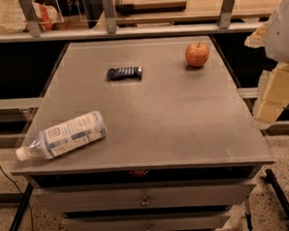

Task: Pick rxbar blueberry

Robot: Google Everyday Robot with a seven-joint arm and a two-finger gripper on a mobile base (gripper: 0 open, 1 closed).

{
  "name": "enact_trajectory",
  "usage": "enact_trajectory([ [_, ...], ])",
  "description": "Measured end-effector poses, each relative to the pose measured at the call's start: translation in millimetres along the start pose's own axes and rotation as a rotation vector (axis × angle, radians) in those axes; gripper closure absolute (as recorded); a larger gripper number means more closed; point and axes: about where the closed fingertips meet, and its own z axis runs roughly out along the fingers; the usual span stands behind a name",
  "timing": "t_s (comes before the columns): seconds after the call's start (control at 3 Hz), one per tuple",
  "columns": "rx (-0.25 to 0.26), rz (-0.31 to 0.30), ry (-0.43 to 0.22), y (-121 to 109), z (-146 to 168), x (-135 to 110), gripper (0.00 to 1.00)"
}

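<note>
The rxbar blueberry (125,73) is a small flat bar in a dark navy wrapper. It lies flat on the grey table top (154,117), toward the far side and left of the middle. My gripper (271,101) hangs at the right edge of the view, beside and outside the table's right edge. It is far to the right of the bar and nearer to me, touching nothing.
A red apple (197,54) stands at the far right of the table. A clear plastic water bottle (63,136) with a white label lies on its side near the front left corner. Drawers (145,197) sit below the top. A railing and shelf run behind.
</note>
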Motion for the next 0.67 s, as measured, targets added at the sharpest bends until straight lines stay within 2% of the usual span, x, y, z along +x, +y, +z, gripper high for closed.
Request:
enact_trajectory([
  [0.33, 0.0, 0.0, 0.0, -0.1, 0.0, -0.1, 0.0],
  [0.67, 0.005, -0.027, -0.011, -11.6, 5.7, -10.8, 0.0],
])
